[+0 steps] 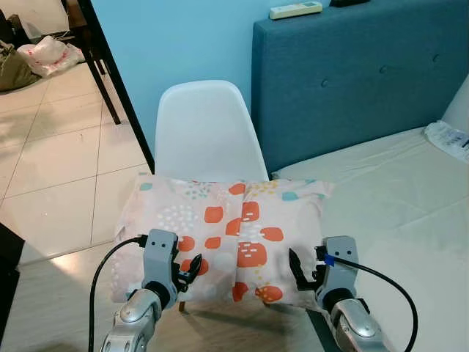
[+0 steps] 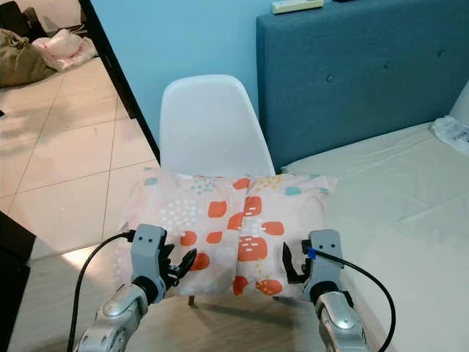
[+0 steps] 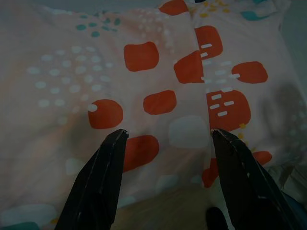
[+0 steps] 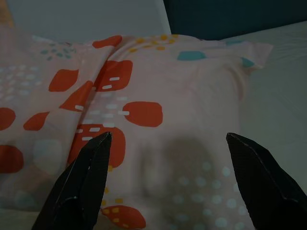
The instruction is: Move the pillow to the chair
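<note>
A pale pink pillow with orange, white and teal spots lies flat on the seat of a white chair, covering the seat and overhanging toward the bed. My left gripper hovers open just before the pillow's near left edge. At the near right edge my right gripper is open too, with nothing between its fingers. Through the wrist cameras the pillow lies right ahead of both pairs of black fingertips.
A bed with a cream sheet and a teal headboard stands on the right, touching the chair's side. A white remote lies on top of the headboard. Tiled floor stretches left, with a dark table leg and bags beyond.
</note>
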### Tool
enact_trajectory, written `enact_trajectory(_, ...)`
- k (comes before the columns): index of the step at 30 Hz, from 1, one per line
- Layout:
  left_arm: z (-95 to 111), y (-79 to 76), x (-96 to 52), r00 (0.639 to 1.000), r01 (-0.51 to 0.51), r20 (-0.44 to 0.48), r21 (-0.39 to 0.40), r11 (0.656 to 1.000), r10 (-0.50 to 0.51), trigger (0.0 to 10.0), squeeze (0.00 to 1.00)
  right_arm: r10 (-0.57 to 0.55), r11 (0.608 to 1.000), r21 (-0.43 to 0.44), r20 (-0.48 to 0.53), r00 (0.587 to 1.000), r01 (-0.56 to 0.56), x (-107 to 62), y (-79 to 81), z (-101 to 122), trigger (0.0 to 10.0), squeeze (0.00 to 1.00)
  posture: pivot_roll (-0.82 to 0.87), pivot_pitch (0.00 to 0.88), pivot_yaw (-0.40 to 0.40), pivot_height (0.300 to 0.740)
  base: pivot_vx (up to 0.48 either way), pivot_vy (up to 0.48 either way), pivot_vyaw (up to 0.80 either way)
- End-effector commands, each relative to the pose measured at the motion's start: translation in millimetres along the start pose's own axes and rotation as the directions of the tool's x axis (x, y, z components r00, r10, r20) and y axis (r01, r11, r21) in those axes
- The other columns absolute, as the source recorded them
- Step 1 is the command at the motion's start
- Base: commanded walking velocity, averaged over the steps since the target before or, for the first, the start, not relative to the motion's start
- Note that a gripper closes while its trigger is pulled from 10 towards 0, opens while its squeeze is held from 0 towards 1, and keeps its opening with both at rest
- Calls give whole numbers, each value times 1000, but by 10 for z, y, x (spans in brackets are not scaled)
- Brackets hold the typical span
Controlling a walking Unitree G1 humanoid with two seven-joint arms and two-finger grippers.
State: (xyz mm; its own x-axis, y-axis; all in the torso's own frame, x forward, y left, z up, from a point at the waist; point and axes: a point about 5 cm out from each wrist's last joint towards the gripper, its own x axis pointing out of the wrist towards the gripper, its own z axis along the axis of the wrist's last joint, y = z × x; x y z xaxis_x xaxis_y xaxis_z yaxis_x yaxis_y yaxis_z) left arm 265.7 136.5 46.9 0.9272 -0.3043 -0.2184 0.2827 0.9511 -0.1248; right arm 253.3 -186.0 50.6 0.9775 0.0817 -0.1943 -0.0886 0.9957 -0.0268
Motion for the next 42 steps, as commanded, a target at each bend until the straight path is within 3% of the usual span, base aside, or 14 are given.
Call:
enact_trajectory(1,-52,57,-43,999,-19,-26,-9,1000,18,10000,0,14,1000,1,-25,1000,-14,-6,43,-45,10000,0,-86,163,91,740,0,0,0)
enact_trajectory(12,-50,66,-29,999,-36,-32,-5,999,36,10000,0,28,1000,2,-41,999,-28,49,40,-55,10000,0,-82,131,70,740,0,0,0)
enact_trajectory(21,-72,116,-25,995,-95,-32,-31,995,94,10000,0,155,981,-109,-47,987,-160,97,165,-46,10000,0,-86,91,39,740,0,0,0)
enact_trajectory(25,-113,142,-13,987,-157,-38,-56,986,155,10000,0,223,956,-181,-77,972,-233,200,255,-55,10000,0,-64,38,-46,740,0,0,0)
enact_trajectory(34,-124,146,-20,984,-179,-35,-58,982,177,10000,0,227,957,-163,-102,969,-242,241,230,-101,10000,0,-45,29,-66,740,0,0,0)
enact_trajectory(42,-133,141,0,987,-155,-47,-24,988,154,10000,0,176,973,-134,-84,981,-186,251,191,-120,10000,0,-62,36,-16,740,0,0,0)
